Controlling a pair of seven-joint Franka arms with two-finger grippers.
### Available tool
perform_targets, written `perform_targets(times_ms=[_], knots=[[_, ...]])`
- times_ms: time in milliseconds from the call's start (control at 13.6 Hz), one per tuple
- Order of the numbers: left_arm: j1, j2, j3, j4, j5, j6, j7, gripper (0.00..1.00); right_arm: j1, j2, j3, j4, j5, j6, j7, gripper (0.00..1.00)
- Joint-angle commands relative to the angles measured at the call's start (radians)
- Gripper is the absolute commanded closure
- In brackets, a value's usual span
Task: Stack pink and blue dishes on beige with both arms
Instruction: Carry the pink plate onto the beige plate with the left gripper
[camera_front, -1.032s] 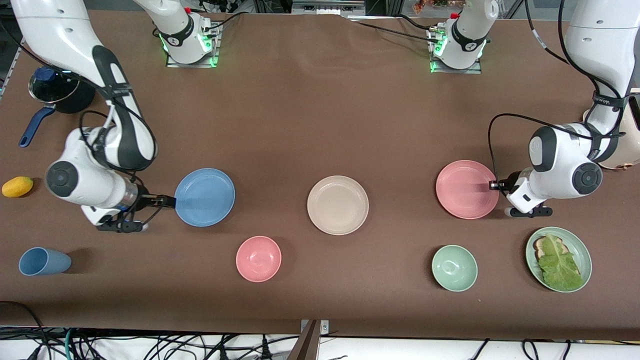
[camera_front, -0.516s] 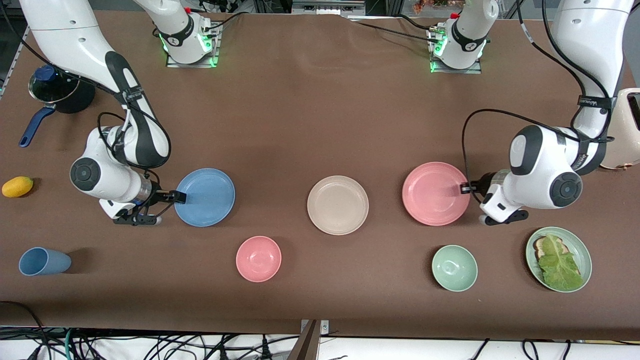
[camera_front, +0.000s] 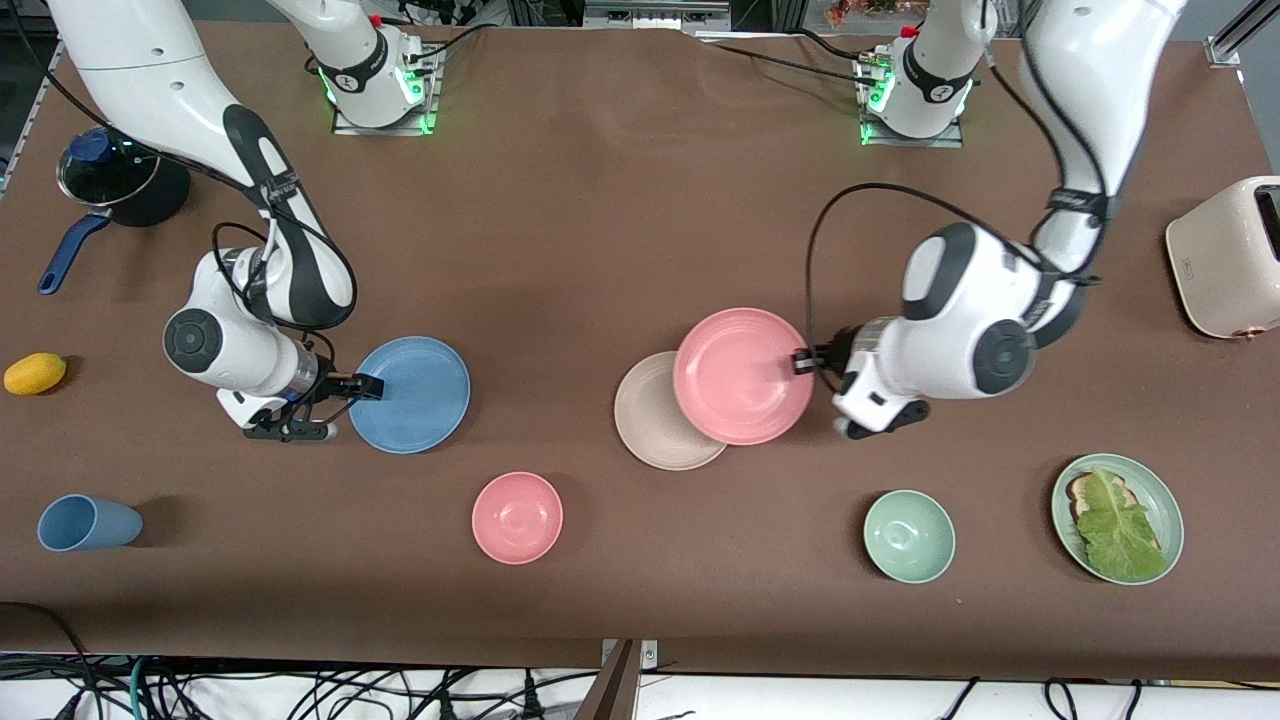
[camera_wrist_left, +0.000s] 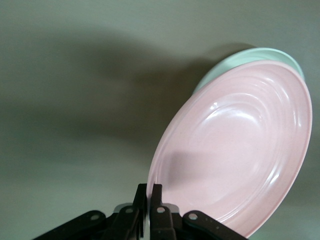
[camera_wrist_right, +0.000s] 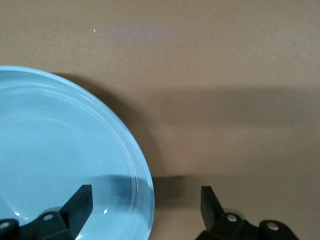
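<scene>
Nearest the front camera sit three small dishes and a cup: one blue cup (camera_front: 88, 523) lying on its side toward the right arm's end, one pink bowl (camera_front: 517, 517), one green bowl (camera_front: 909, 536), and one green plate with lettuce (camera_front: 1117, 517) toward the left arm's end.

Farther from the camera lie the three wide plates. The beige plate (camera_front: 648, 420) rests on the brown table (camera_front: 600, 230) near its middle. The pink plate (camera_front: 742, 376) is held up over it, covering the part toward the left arm's end. The left gripper (camera_front: 803, 362) is clamped on the pink plate's rim, fingers (camera_wrist_left: 156, 197) pressed together on its edge. The blue plate (camera_front: 411, 394) lies flat toward the right arm's end, well apart from the beige one. The right gripper (camera_front: 362, 385) sits at its rim with fingers (camera_wrist_right: 80, 201) spread wide, one over the plate and one over the bare table.

One yellow fruit (camera_front: 35, 373) lies at the right arm's end. Farther still are one dark pot with a lid (camera_front: 115, 180) and one cream toaster (camera_front: 1228, 256) at the left arm's end.
</scene>
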Motion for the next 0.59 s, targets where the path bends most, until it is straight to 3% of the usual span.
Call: perform_targets(times_ms=[0,295,368,442,516], knots=[[-0.063,0.111,0.013,0.093,-0.016,0.051,-0.047,1.0,-0.006,-0.021,0.009,-0.031,0.007,0.018,0.009,0.06],[-0.076,0.145,0.018,0.095,0.009,0.091,-0.049,1.0,-0.006,-0.02,0.009,-0.031,0.007,0.018,0.009,0.19],[-0.074,0.145,0.019,0.096,0.009,0.096,-0.047,0.89,-0.006,-0.02,0.01,-0.031,0.007,0.018,0.009,0.23],[-0.074,0.143,0.024,0.099,0.009,0.096,-0.046,0.22,-0.006,-0.02,0.01,-0.032,0.007,0.018,0.009,0.28],[-0.077,0.14,0.029,0.107,0.027,0.094,-0.047,0.0,-0.006,-0.02,0.01,-0.032,0.007,0.018,0.009,0.34]])
